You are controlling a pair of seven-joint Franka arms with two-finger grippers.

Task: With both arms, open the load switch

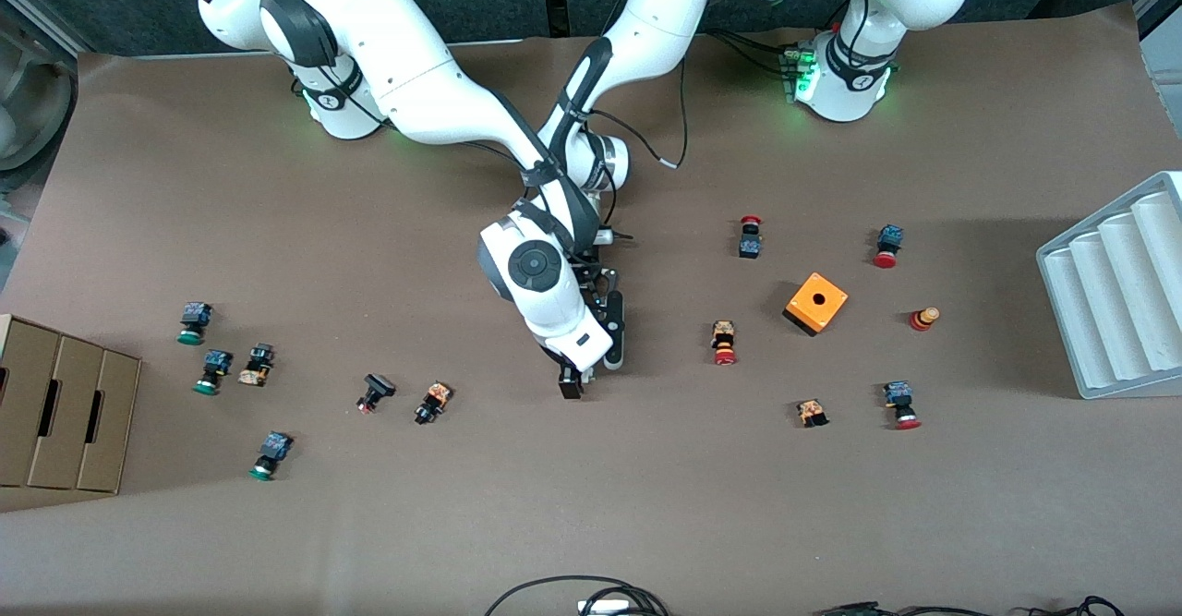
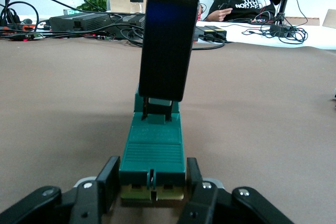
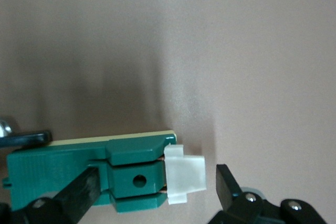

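Buttons lie scattered across the brown table (image 1: 646, 505), all well apart from the two hands that meet over its middle. Toward the right arm's end from the hands sit a black-capped button (image 1: 374, 392) and an orange-bodied one (image 1: 434, 402). Farther that way are the green-capped buttons (image 1: 194, 322) and a cardboard box (image 1: 65, 404) at the table's edge. Toward the left arm's end are the red-capped buttons (image 1: 724, 342), an orange cube (image 1: 815, 303) with a hole in its top, and a white ribbed tray (image 1: 1117, 293). Cables (image 1: 572, 597) trail along the table edge nearest the front camera.

The switch (image 2: 152, 153) is held up off the table between both hands, a narrow green block with a white end (image 3: 184, 179). The left gripper (image 2: 152, 182) is clenched on it, its two fingers (image 2: 107, 179) pressed against the long sides of the green body at the end away from the white piece. The block runs straight out from that hand.

The right gripper (image 3: 157, 174) comes down from above at the white end with its jaws apart along the block's length. One finger (image 3: 79, 192) crosses the green body. The other finger (image 3: 226, 182) stands just past the white end, with a sliver of table showing between them. In the left wrist view, the flat of a right finger (image 2: 168, 45) hangs upright over that end of the block.
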